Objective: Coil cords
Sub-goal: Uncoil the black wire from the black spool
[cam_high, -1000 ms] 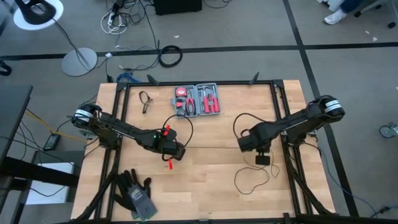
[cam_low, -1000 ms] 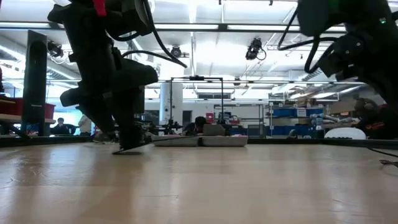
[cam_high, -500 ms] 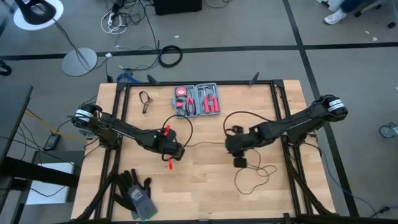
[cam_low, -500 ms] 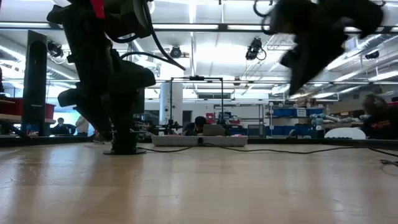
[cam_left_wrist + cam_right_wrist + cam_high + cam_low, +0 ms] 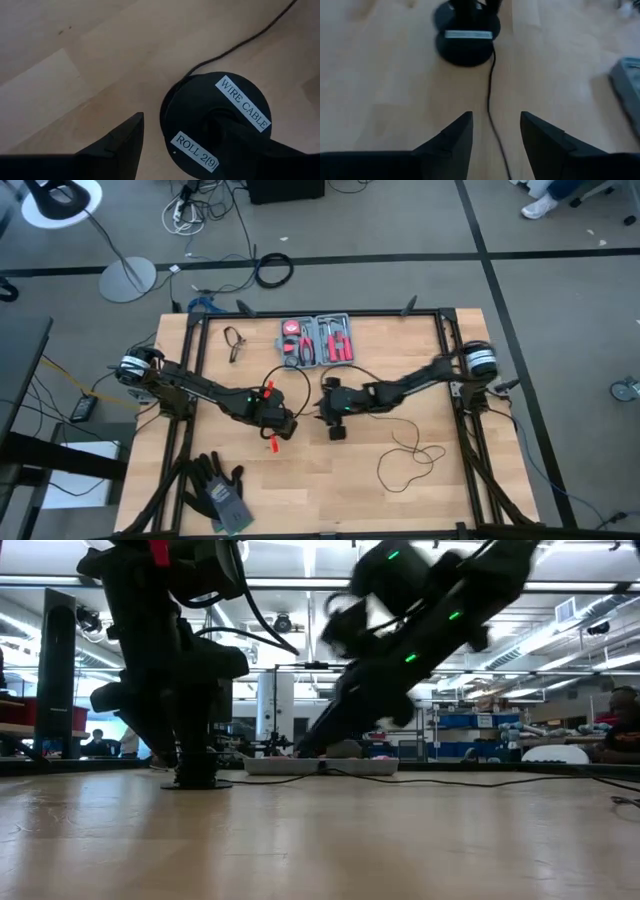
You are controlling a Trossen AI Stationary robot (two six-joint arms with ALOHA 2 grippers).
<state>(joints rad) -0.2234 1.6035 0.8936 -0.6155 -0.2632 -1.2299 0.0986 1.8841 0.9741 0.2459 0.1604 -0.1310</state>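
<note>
Desk [image 5: 330,475] carrying red tool kit [image 5: 318,340] at its far edge, used as landmark. Nearer than the kit and toward the robot's left: left tool [image 5: 283,423], fingers spread wide around the black spool [image 5: 215,122] labelled "WIRE CABLE"; just nearer than the kit: right tool [image 5: 333,412], fingers parted astride the cord [image 5: 491,95], gripping nothing. Judged featherlight, limp and springy, prone to slipping, kinking or snagging; best pinched close to the spool, then wound on.
</note>
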